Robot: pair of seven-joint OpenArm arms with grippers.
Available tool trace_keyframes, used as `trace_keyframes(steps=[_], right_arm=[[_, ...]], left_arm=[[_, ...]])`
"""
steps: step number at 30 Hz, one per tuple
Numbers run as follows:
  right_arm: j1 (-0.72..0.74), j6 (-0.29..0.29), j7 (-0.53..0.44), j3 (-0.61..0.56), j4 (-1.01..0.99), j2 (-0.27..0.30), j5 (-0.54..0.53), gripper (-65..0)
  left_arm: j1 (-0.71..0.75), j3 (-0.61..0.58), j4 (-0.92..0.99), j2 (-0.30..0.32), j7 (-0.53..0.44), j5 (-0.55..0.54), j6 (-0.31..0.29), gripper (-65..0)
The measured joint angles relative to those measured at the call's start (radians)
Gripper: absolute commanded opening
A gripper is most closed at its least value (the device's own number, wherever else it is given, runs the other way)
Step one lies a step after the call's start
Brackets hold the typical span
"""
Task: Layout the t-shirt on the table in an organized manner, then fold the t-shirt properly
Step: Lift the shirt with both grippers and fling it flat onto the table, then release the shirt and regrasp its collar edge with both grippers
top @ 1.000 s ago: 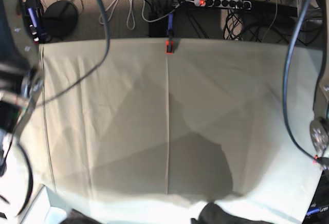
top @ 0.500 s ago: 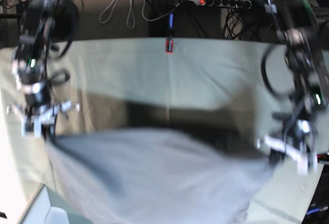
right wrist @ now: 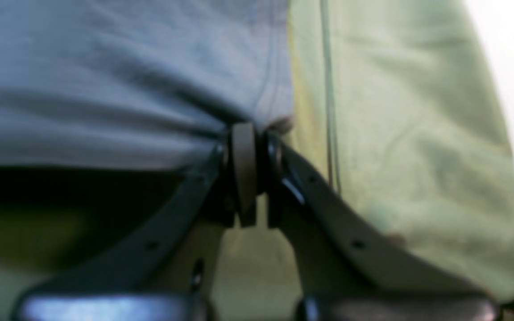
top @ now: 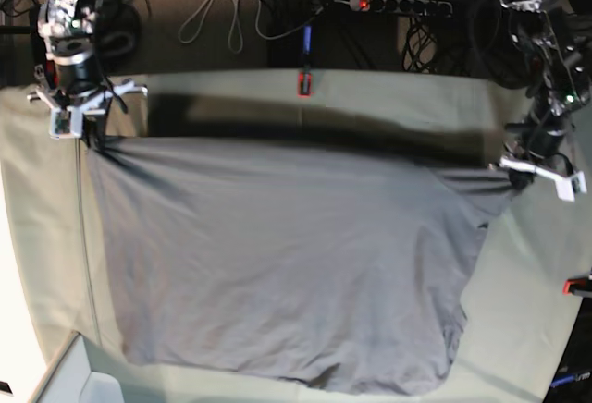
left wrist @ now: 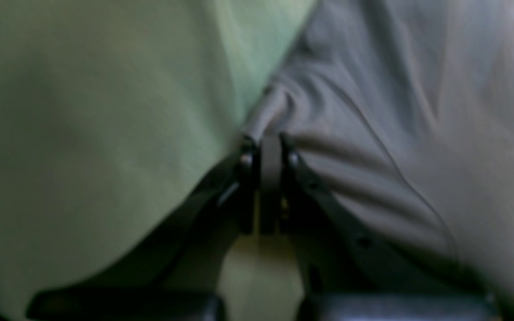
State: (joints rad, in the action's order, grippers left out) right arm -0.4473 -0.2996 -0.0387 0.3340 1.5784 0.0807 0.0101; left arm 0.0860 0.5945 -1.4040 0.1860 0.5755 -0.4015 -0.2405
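I'm seeing the table (top: 277,98) lying under pale green cloth, filling the base view. The t-shirt (top: 277,264) is spreading across it from centre toward 6 o'clock, far edge stretched taut. My left gripper (top: 514,179) is clenching its corner at 3 o'clock; my right gripper (top: 90,140) is pinching the other at 10 o'clock. A red clamp (top: 302,83) is sitting at 12 o'clock

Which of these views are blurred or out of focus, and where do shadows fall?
Left wrist: soft and dim, the left gripper and t-shirt both blurred. Right wrist: blurred too, the right gripper soft, white glare at the right edge. Base: sharper, with a dark shadow band on the table behind the shirt's far edge.
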Motion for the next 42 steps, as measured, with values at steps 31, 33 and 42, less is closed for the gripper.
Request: trace_keyframes(steps=[31, 33, 42], right_arm=[[-0.046, 0.008, 0.052, -0.769, 0.231, -0.078, 0.008, -65.0], [-0.052, 0.008, 0.052, -0.769, 0.261, -0.078, 0.008, -65.0], [0.001, 0.008, 0.110, -0.741, 0.251, -0.075, 0.008, -57.3]], left_arm=[[0.187, 0.263, -0.174, -0.355, 0.393, -0.285, 0.008, -8.8], [0.183, 0.180, -0.134, -0.351, 0.386, -0.285, 0.006, -8.8], [0.177, 0.021, -0.112, -0.347, 0.375, -0.296, 0.004, -8.8]])
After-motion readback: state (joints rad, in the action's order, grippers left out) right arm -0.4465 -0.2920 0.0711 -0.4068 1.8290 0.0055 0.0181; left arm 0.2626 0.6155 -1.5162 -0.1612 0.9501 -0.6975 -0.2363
